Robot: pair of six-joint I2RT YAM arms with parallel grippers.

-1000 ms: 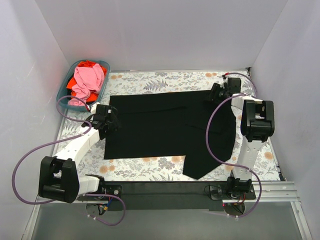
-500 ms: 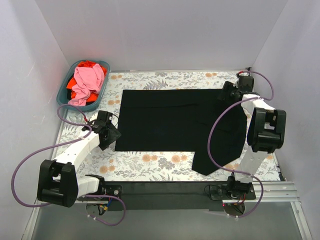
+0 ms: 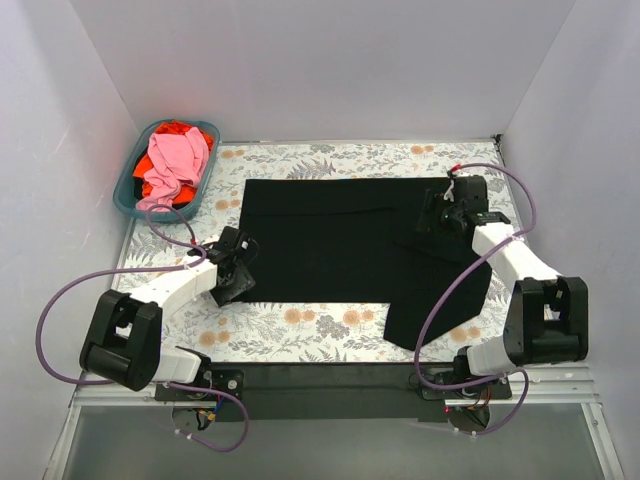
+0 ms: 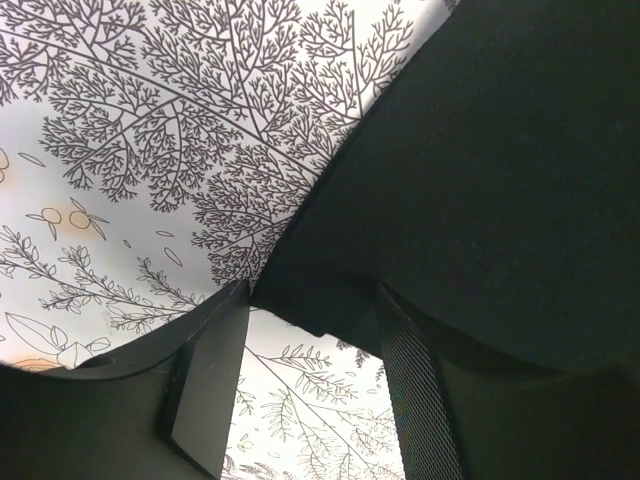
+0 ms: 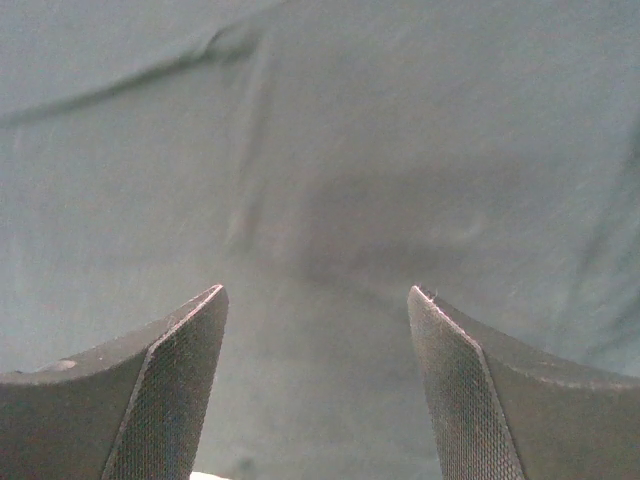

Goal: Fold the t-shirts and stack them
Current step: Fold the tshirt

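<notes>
The black t-shirt [image 3: 340, 240] lies spread flat on the floral table cover, with one flap reaching toward the near right. My left gripper [image 3: 240, 275] sits at its near left corner. In the left wrist view that gripper [image 4: 312, 290] is open, and the black t-shirt's [image 4: 500, 180] corner pokes between the fingertips. My right gripper [image 3: 436, 222] hovers over the shirt's right part. In the right wrist view it [image 5: 315, 290] is open and empty, just above the black cloth [image 5: 320, 130]. A pink t-shirt [image 3: 172, 160] and an orange-red one [image 3: 172, 128] are bunched in the basket.
The teal plastic basket [image 3: 126, 196] stands at the far left corner against the wall. White walls close in the table on three sides. The floral cover [image 3: 300, 325] shows bare along the near edge and at the left of the shirt.
The black t-shirt slid to the right, then stayed put. My left gripper moved right to its near left corner and narrowed. My right gripper opened wider and came back from the far right edge over the cloth.
</notes>
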